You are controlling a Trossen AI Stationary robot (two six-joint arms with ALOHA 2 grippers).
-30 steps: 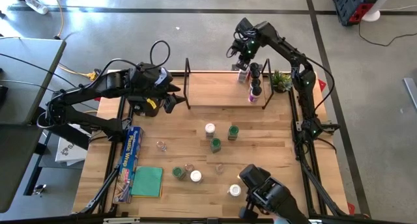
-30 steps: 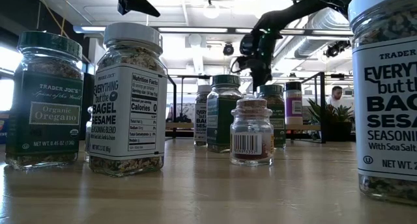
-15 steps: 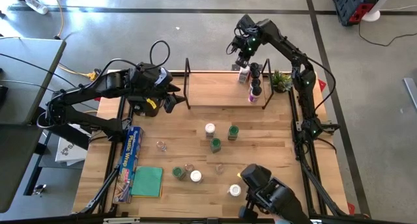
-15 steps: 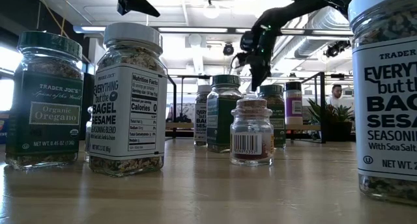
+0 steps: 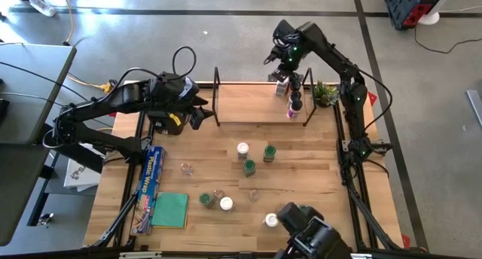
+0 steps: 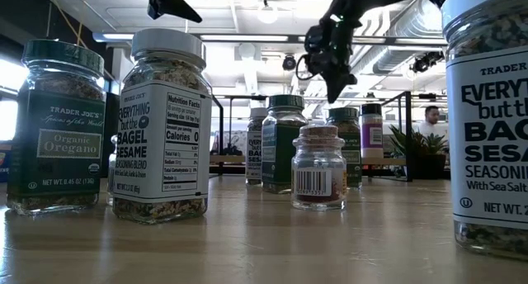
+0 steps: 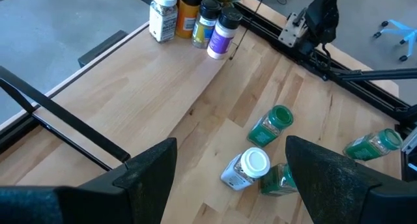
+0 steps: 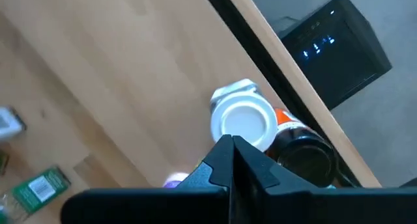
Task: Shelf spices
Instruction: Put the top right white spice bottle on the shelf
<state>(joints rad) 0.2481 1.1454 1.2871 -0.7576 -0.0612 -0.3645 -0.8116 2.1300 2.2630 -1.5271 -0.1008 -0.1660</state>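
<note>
The high camera looks straight down on the whole worktop point(image 5: 226, 146). The low one sits at board level among the spices point(image 6: 161, 127), facing the room. Both wrist cameras look down on the shelf point(image 7: 150, 74) cluster at two o'clock overhead.

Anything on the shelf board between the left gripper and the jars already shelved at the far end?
No. In the left wrist view the shelf board is bare from the left gripper to the four shelved jars; the high view agrees.
</note>
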